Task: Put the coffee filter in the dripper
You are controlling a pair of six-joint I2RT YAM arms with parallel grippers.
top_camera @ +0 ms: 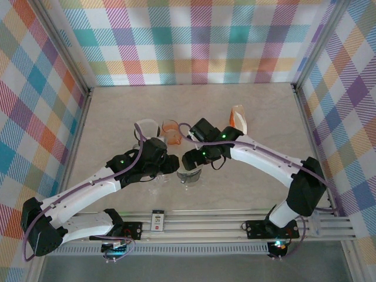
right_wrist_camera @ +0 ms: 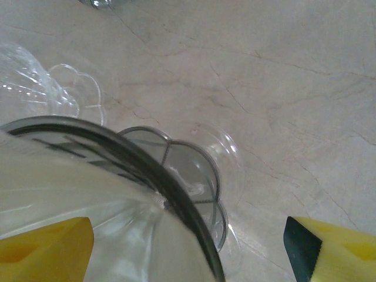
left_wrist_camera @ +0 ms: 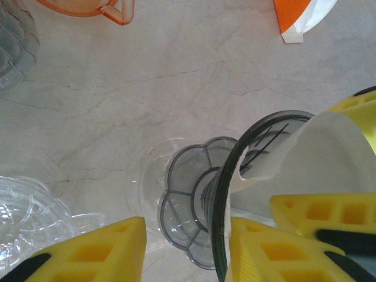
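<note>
Showing white filter point(left_wrist_camera: 329, 158), smoky grey dripper point(left_wrist_camera: 183, 173)

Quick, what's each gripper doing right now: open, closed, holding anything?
Left gripper: straddles the dripper; whether it grips cannot be told.
Right gripper: open, jaws wide around the coffee filter and the dripper's rim.

orange cup point(left_wrist_camera: 88, 6) cropped, filter point(left_wrist_camera: 329, 158) partly hidden
</note>
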